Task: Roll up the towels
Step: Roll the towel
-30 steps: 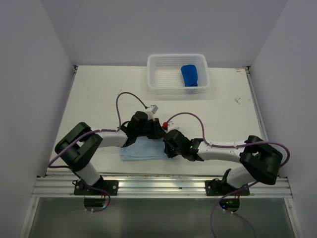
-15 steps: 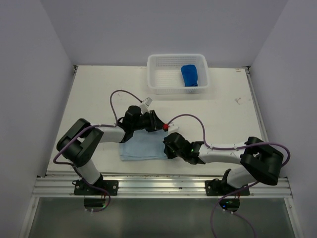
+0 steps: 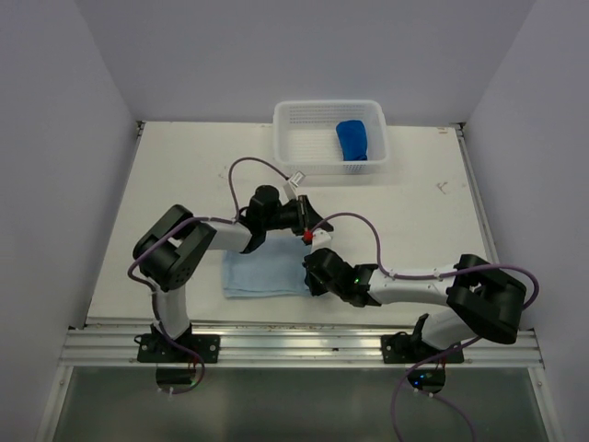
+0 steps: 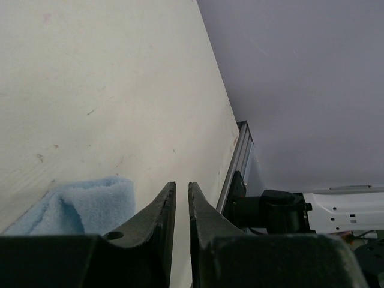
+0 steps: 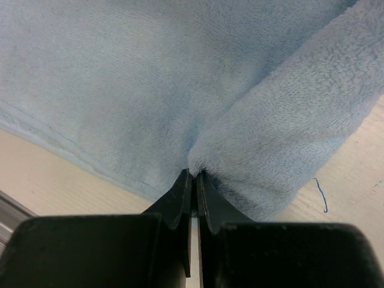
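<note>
At the bottom of the top view the two arm bases sit on an aluminium rail [image 3: 304,343], the left arm at lower left and the right arm at lower right.

Just beyond the rail, in the lower centre of the frame, the pale sky blue towel [image 3: 258,274] lies spread on the white table [image 3: 184,175]. The right arm reaches in from the lower right to the towel's right edge. In the right wrist view the right gripper [image 5: 193,174] has its two black fingers drawn together on a pinch of that towel, right where the flat cloth meets a thick, puffed fold running toward the upper right of the frame. A short loose blue thread [image 5: 321,195] lies on the bare table at the right edge of that view.

Farther up, near the middle of the top view, the left gripper [image 4: 181,191] sits just past the towel's far right corner. Its claw is narrow: the wrist view shows only a slim slit between the fingers, bare table showing through and nothing held. The towel's corner shows at the lower left of that frame, beside the left finger.

At the upper centre, by the table's far edge, stands a white perforated basket [image 3: 324,104]. The dark royal blue towel [image 3: 352,140] lies bundled in its right half.
</note>
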Available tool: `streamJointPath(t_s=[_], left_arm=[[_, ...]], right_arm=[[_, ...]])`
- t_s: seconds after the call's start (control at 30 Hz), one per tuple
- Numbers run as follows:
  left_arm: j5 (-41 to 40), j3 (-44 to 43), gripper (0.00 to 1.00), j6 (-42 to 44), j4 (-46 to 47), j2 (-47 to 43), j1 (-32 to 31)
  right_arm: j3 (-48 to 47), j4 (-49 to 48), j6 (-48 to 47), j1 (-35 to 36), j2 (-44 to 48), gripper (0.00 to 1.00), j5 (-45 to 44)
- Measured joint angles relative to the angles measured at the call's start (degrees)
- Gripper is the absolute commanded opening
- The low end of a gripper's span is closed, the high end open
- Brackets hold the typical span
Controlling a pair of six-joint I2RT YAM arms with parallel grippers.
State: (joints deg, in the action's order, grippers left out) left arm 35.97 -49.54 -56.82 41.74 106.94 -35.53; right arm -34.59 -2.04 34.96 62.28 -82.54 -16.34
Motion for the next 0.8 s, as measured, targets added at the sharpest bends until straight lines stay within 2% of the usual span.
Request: streamJointPath(t_s=[0.27,0.47,0.8], left_arm=[[2.84,-1.18,0.13,-2.62,3.54,5.73,-3.26],[3.02,-0.48,0.12,-2.29,3.63,6.86,-4.48],[-4.55,3.50,0.10,4.94,-6.54,5.49,-4.35]], right_arm=[[0.33,-0.17,0.66,0.35,0.07,0.00,-1.16],[0.33,-0.17,1.07,0.35,0.09,0.00,-1.38],[0.90,-0.44,1.75,0.42,0.52,0.00,-2.23]])
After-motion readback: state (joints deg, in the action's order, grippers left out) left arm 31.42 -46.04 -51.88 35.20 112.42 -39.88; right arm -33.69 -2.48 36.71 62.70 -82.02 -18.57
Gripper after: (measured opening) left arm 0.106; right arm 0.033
